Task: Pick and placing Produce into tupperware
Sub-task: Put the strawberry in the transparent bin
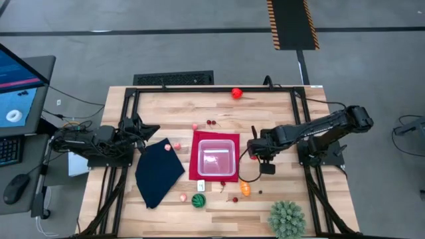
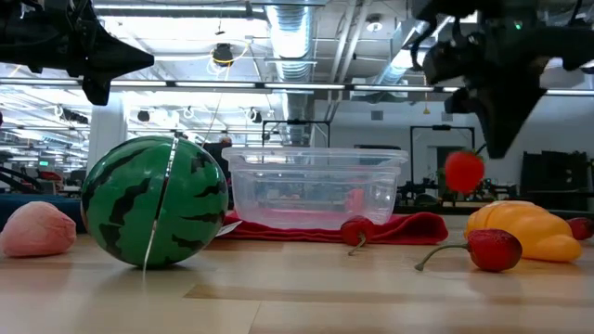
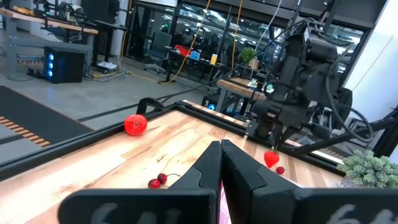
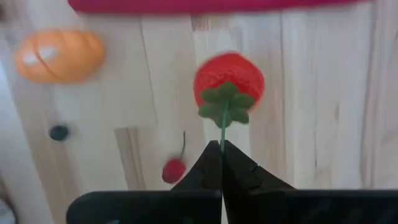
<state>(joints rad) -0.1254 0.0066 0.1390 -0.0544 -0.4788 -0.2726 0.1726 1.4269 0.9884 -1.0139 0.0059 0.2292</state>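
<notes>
On the far left of the counter (image 1: 166,106), the left gripper (image 3: 221,155) waits beside the dark navy cloth (image 1: 158,172). Its two fingers are pressed together with nothing between them.

A small pink fruit (image 1: 167,147) lies by the top of the cloth. Lower down sit a peach-coloured piece (image 1: 183,197) and the green striped watermelon ball (image 1: 198,200).

In the middle, the clear tupperware (image 1: 216,158) sits on a flat red mat (image 1: 194,174), likely so it does not slide. It is hard to tell if anything is inside yet; through the wall in the low view there is a small red smudge, maybe something behind it.

A pair of cherries (image 1: 210,122) and a red tomato-like fruit (image 1: 236,93) lie on the far side of the counter.

Just right of the tupperware, the right gripper (image 4: 221,149) is clenched on the thin green stem of a red strawberry (image 4: 228,78). The strawberry hangs in the air below the gripper, above the counter, so it can probably be carried over the wall of the tupperware and dropped in.

Under it lie an orange fruit (image 1: 246,190) and a small cherry (image 4: 173,169). The spiky green plant ball (image 1: 287,219) sits at the right, partly cut off.
</notes>
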